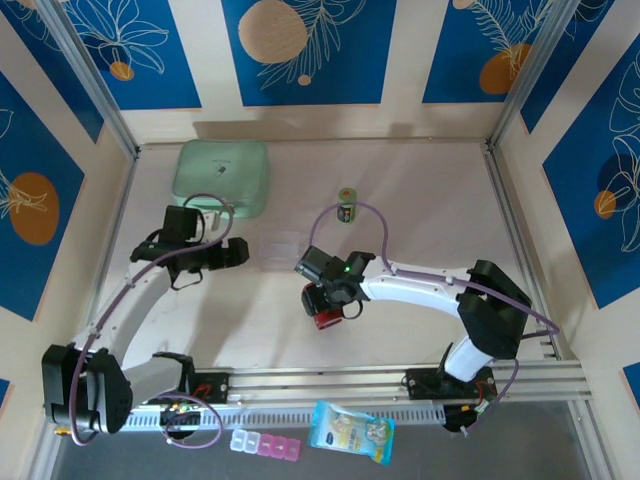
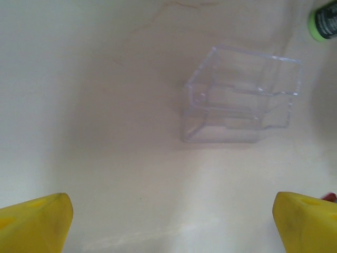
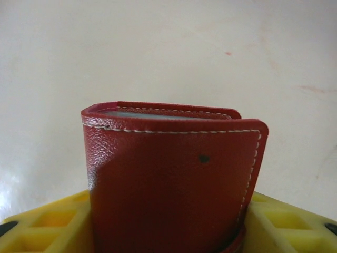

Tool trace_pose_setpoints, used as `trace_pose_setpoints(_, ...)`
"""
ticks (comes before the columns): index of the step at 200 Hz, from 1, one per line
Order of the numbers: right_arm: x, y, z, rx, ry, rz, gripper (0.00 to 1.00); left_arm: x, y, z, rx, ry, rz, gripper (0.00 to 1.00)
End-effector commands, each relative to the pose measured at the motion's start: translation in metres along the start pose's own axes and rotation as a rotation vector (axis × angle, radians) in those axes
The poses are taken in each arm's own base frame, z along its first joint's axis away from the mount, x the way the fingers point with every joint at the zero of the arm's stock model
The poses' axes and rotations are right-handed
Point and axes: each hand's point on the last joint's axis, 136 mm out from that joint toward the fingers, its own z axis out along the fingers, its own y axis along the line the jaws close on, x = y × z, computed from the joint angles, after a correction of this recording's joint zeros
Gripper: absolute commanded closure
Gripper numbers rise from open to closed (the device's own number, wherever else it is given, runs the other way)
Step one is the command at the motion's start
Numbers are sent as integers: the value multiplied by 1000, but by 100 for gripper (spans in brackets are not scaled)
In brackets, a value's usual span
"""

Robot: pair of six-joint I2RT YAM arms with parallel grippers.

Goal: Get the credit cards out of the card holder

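**Top external.** The right gripper (image 1: 326,303) sits low over the table (image 1: 420,190), centre-right, with the card holder (image 1: 328,320) beneath it as a dark-red patch. The left gripper (image 1: 236,252) hovers just beside the clear tray (image 1: 281,247), carrying nothing. We see no credit cards lying on the table or in the tray.

**Left wrist.** The left gripper's yellow fingers (image 2: 37,221) stand wide apart at the lower corners, with bare table between them. The clear tray (image 2: 242,100) lies ahead, with nothing in it.

**Right wrist.** The card holder (image 3: 174,179) stands folded shut between the right gripper's yellow fingers (image 3: 47,226), which press both of its sides, so we read it as gripped. A pale edge shows between the covers, but we cannot tell whether it is a sleeve or a card.

**Progress.** We judge the task barely begun: the holder is secured but unopened, and no card has been drawn. Opening it and extracting every card remain.
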Motion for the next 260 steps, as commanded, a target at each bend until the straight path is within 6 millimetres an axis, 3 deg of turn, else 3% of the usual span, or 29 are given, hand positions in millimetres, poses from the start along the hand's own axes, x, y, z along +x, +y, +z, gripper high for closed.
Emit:
trace_pose_setpoints(1,-7,-16,-2,82,-22,236,51,7,-25,5,82,29,-57,4)
trace_pose_setpoints(46,-10,-20,14,69,-23,333,51,30,-50,16,120,-6,-95,4)
trace_pose_setpoints(75,-11,-16,27,78,16,386,50,53,-53,23,115,13,-109,4)
trace_pose_setpoints(122,-10,4,47,58,78,340,33,74,-61,23,125,27,-109,5)
trace_pose_setpoints(151,-13,15,36,26,81,279,18,81,-68,23,125,46,-77,5)
trace_pose_setpoints(178,-12,10,16,28,67,265,14,91,-77,29,117,103,-46,5)
trace_pose_setpoints(224,-6,-3,-5,-88,47,317,18,103,-107,50,170,174,-21,24)
trace_pose_setpoints(260,2,-24,-9,-141,60,378,30,112,-131,70,179,228,14,39)
